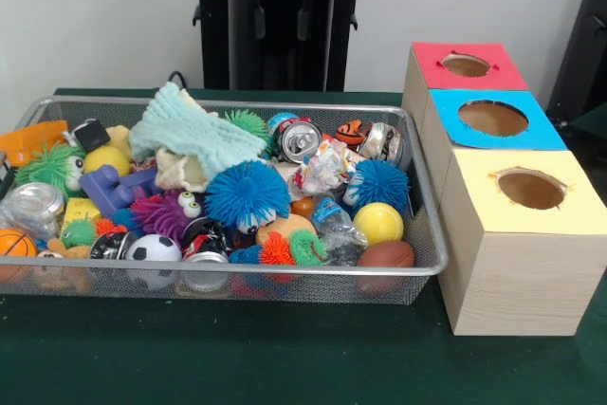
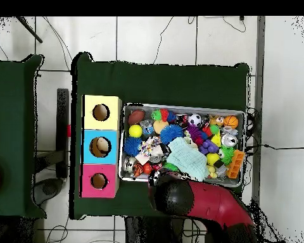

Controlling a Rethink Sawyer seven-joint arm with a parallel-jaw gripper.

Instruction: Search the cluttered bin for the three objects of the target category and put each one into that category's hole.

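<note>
The wire mesh bin (image 1: 285, 277) stands on the green table, packed with toys. Among them are a teal cloth (image 1: 194, 135), a blue spiky ball (image 1: 245, 194), a soda can (image 1: 299, 139), a yellow ball (image 1: 378, 223), a brown football (image 1: 385, 255) and a soccer ball (image 1: 154, 249). In the overhead view the bin (image 2: 180, 106) lies right of the boxes. The red and black arm's end (image 2: 173, 196) hangs at the bin's edge on the robot's side. The gripper is hidden beneath it.
Three wooden boxes with round holes stand beside the bin: red top (image 1: 507, 68), blue top (image 1: 536, 130) and yellow top (image 1: 579, 206). In the overhead view they show as yellow (image 2: 113, 112), blue (image 2: 113, 147) and pink (image 2: 111, 181). The black pedestal (image 1: 275, 35) stands behind the bin.
</note>
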